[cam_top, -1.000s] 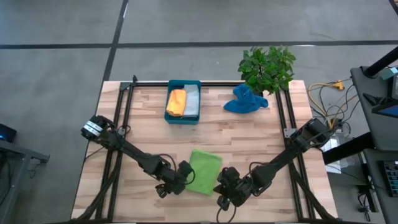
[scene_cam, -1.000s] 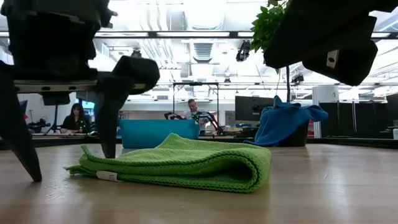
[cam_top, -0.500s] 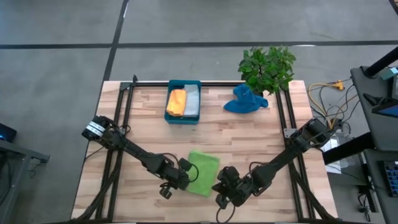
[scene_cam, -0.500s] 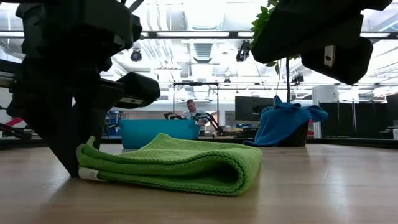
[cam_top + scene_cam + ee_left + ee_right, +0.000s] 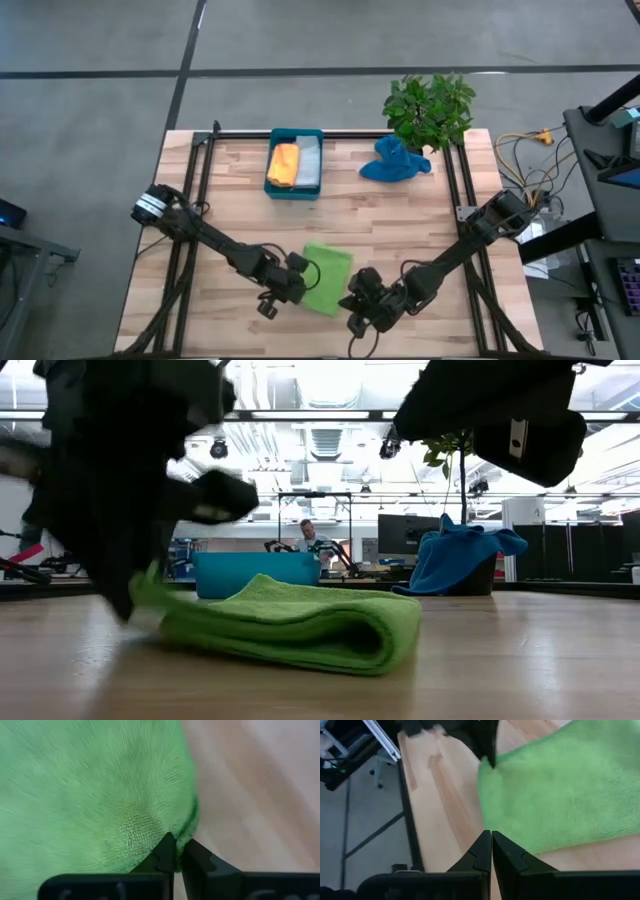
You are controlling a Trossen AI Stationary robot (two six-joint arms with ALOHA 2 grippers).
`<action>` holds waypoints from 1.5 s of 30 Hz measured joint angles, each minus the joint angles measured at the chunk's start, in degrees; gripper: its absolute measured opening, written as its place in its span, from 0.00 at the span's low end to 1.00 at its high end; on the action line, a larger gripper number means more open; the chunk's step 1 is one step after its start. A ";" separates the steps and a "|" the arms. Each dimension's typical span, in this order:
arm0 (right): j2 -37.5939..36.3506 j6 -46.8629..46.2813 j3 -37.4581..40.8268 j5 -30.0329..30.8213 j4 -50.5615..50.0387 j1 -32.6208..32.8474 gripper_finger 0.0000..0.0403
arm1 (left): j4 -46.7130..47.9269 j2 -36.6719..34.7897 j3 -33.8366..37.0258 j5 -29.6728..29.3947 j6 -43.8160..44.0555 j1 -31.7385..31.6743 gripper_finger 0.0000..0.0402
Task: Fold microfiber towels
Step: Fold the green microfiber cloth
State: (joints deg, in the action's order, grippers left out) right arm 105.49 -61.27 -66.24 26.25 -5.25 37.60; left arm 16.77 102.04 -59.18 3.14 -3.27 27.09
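Observation:
The lime green towel (image 5: 327, 277), folded over once, lies near the table's front edge. Its rounded fold (image 5: 395, 632) rests on the wood, and its left end (image 5: 160, 592) is raised off it. My left gripper (image 5: 298, 284) is shut on that left end. My right gripper (image 5: 352, 303) hangs shut just right of the towel and above the table, holding nothing. In the right wrist view its fingertips (image 5: 491, 839) stand before the towel's near edge. The orange (image 5: 284, 163) and grey (image 5: 309, 162) towels lie folded in the teal tray (image 5: 295, 190). The blue towel (image 5: 395, 160) sits bunched at the back. My left gripper pinches the green towel's left edge near a corner (image 5: 186, 836) between its two fingers, coming steeply from above and from the table's left. How many layers it has, I cannot tell. The held end is lifted a little; the rest of the towel lies slack on the table.
A potted plant (image 5: 430, 108) stands at the back right, beside the blue towel. Black rails (image 5: 200, 180) run along the table's left, right and far sides. Bare wood lies between the green towel and the tray. A person sits in the room far behind the table.
My left gripper has shut on the green towel's left edge, having stood open on either side of it. It has rolled, pushed that edge slightly toward the table's right, then risen, lifting the edge off the wood. The folded right end has shifted slightly toward the table's left.

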 joint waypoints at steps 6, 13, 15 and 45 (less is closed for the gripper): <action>2.61 -1.71 0.00 2.32 -0.25 -1.29 0.02 | -0.93 -3.63 0.27 0.37 0.10 -0.02 0.00; 10.31 -16.89 0.02 1.90 0.04 -4.70 0.02 | -1.08 -4.11 0.61 0.40 4.45 0.09 0.00; 12.26 -21.45 0.02 2.29 0.42 -4.99 0.02 | -1.12 -4.12 0.61 0.39 4.57 0.27 0.00; 11.12 -15.55 0.21 -11.08 3.20 -4.87 0.02 | -9.68 -12.52 8.47 -5.88 12.15 -3.31 0.00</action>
State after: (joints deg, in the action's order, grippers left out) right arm 116.62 -76.83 -66.03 15.17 -2.05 32.73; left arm 7.08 89.52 -50.71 -2.74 8.88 23.78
